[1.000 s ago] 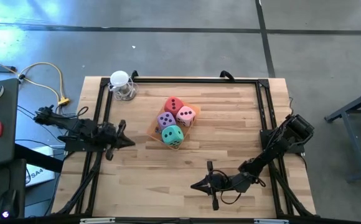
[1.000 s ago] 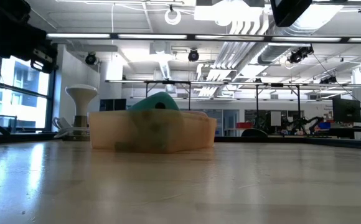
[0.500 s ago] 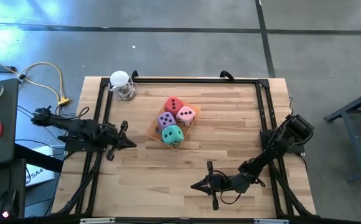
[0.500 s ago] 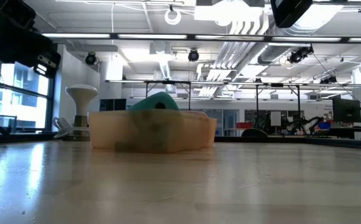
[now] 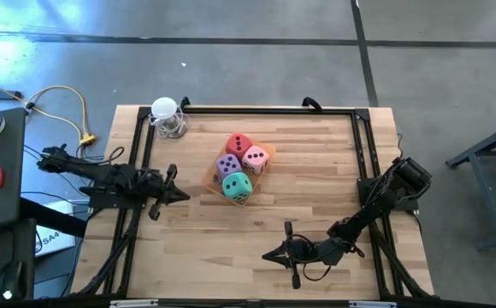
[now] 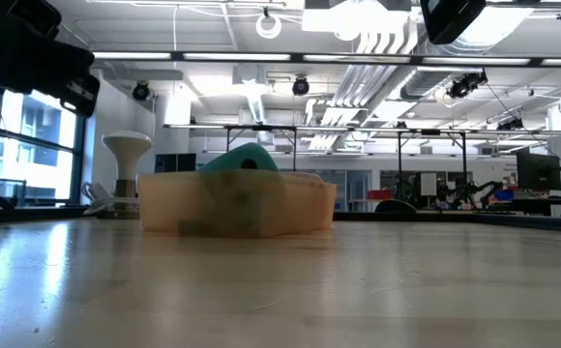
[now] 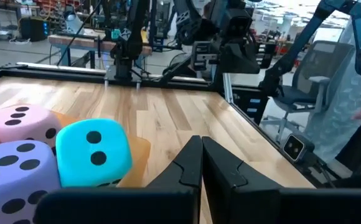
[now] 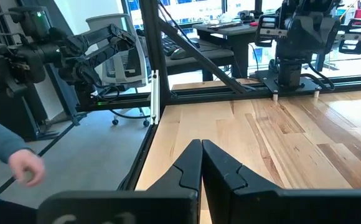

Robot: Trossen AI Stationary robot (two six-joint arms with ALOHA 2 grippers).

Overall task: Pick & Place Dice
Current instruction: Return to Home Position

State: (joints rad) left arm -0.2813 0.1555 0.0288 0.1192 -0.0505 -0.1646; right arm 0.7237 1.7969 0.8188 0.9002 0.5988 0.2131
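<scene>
Orange tray [image 6: 237,205] holds all four dice [image 5: 230,165]; left gripper [image 5: 183,194], pinched empty, has shifted slightly, seemingly homing; right gripper [image 5: 267,255] parked closed; we reckon done.

Orange tray [image 6: 224,207] mid-table; white stand [image 5: 166,113] at far-left corner; yellow cable [image 5: 79,109] on floor; person's hand [image 8: 25,168] off-table.

the tray [image 5: 207,179] is lying near the middle of the table [image 5: 316,162], and in it the back die [image 5: 239,144], the left die [image 5: 227,165], the right die [image 5: 255,158] and the front die [image 5: 237,186] are sitting close together. the left gripper [image 5: 180,193] is hanging just left of the tray, and the right gripper [image 5: 268,254] is hanging near the table's front edge, well apart from it. a small stand [image 5: 166,115] is sitting in the back left corner.
</scene>
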